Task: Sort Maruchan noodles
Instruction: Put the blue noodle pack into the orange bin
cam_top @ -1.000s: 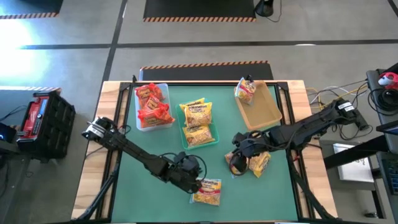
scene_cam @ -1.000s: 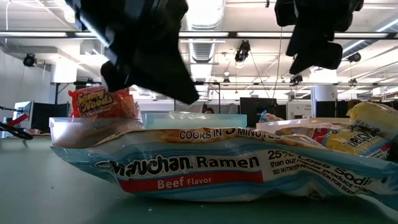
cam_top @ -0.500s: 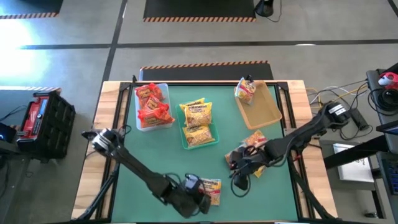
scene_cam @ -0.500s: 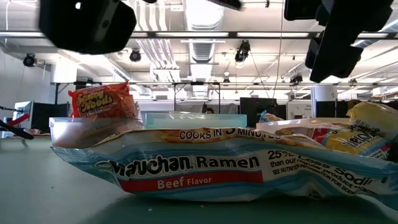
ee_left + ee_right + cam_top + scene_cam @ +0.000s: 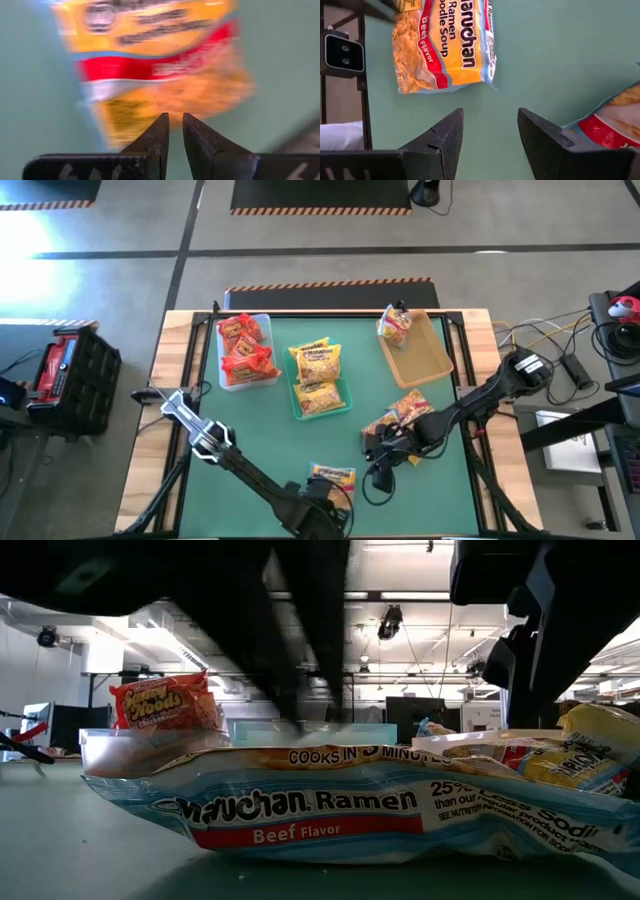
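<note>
A yellow-and-red Beef ramen packet (image 5: 333, 477) lies flat on the green mat near the table's near edge, and fills the low view (image 5: 330, 810). My left gripper (image 5: 325, 498) is shut and stands over the packet's near end (image 5: 175, 120). My right gripper (image 5: 376, 464) is open over bare mat, right of that packet (image 5: 445, 45). Behind it lie two more yellow-red packets (image 5: 405, 412). Other packets sit in the clear bin (image 5: 245, 350) and the teal bin (image 5: 320, 375). One leans on the tan bin's far corner (image 5: 395, 325). My left gripper is shut right at the Beef packet's near edge (image 5: 125, 130), pointing mostly down at the mat. The wrist view is blurred, and I cannot tell whether the fingertips touch the packet, which lies flat on the mat.
The three bins stand in a row along the far half of the mat: clear on the left, teal in the middle, tan (image 5: 425, 355) on the right. The mat's left near quarter (image 5: 240, 430) is crossed only by my left arm.
My left arm has swung toward the table's near edge, and its gripper has gone from the Beef packet's far end to the packet's near end. My right gripper has moved a little toward the near edge, away from the two packets.
</note>
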